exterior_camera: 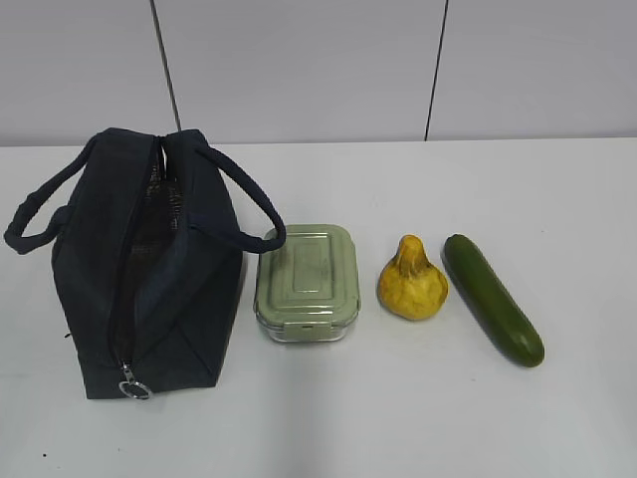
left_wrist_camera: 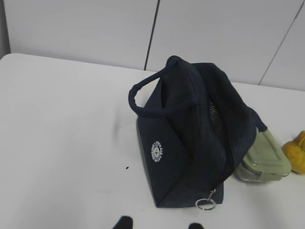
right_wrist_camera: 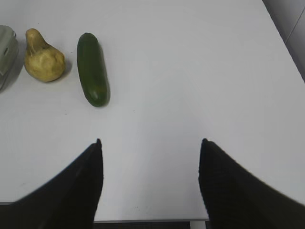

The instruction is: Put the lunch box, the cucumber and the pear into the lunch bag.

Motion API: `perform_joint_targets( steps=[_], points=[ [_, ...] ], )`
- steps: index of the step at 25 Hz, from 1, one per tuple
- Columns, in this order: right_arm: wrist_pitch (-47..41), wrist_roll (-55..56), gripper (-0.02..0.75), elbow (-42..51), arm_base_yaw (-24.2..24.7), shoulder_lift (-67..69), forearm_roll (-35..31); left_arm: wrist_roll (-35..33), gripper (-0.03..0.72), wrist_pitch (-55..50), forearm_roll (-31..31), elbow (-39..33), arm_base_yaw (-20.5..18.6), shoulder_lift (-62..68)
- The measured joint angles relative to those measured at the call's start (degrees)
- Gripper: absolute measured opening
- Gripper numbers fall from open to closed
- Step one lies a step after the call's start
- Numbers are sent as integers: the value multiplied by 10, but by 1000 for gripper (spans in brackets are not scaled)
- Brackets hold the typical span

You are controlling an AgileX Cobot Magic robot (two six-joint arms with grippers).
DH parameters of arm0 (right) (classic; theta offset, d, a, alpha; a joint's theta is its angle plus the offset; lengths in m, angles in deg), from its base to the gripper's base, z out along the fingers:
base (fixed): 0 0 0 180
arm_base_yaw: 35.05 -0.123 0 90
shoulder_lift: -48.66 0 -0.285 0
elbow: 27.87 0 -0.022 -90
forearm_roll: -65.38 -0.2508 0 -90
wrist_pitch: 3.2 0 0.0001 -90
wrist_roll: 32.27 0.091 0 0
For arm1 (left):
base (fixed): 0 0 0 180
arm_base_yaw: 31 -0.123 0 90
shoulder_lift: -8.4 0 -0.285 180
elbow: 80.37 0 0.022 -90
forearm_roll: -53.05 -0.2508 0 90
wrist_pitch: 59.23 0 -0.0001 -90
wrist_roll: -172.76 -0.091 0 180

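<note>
The dark navy lunch bag point(exterior_camera: 149, 289) stands on the left of the white table point(exterior_camera: 398, 418), handles up, its ring pull point(exterior_camera: 134, 388) at the near end and its top seam gaping narrowly. To its right lie the green-lidded lunch box point(exterior_camera: 307, 284), the yellow pear point(exterior_camera: 412, 281) and the cucumber point(exterior_camera: 493, 299), side by side. In the left wrist view my left gripper point(left_wrist_camera: 160, 224) is open and empty, just short of the lunch bag point(left_wrist_camera: 190, 143) and ring pull point(left_wrist_camera: 206, 204). My right gripper point(right_wrist_camera: 150, 143) is wide open over bare table, with the cucumber point(right_wrist_camera: 92, 69) and pear point(right_wrist_camera: 43, 57) ahead to its left.
A grey panelled wall point(exterior_camera: 299, 70) closes the back of the table. The lunch box point(left_wrist_camera: 264, 160) is close to the bag's right side. The table's near edge point(right_wrist_camera: 143, 220) shows under my right gripper. Neither arm appears in the exterior view.
</note>
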Motion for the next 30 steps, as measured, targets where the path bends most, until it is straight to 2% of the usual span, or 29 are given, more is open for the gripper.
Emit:
perform_joint_targets(
  steps=[8,14,22,26,30],
  points=[
    [7,0,491,-3,0,0,0,0,228,4,2,0,8,0],
    [101,-6,489,-30,-4,67,-1,-19,241,63,33,31,46,34],
    [169,-12,434,-129,-43,317,-10,-25,255,116,7,176,115,349],
    [175,-16,429,-193,-54,456,-10,-32,321,105,7,251,117,519],
    [175,-50,429,-237,-54,550,-44,-54,361,87,20,288,117,624]
  ],
)
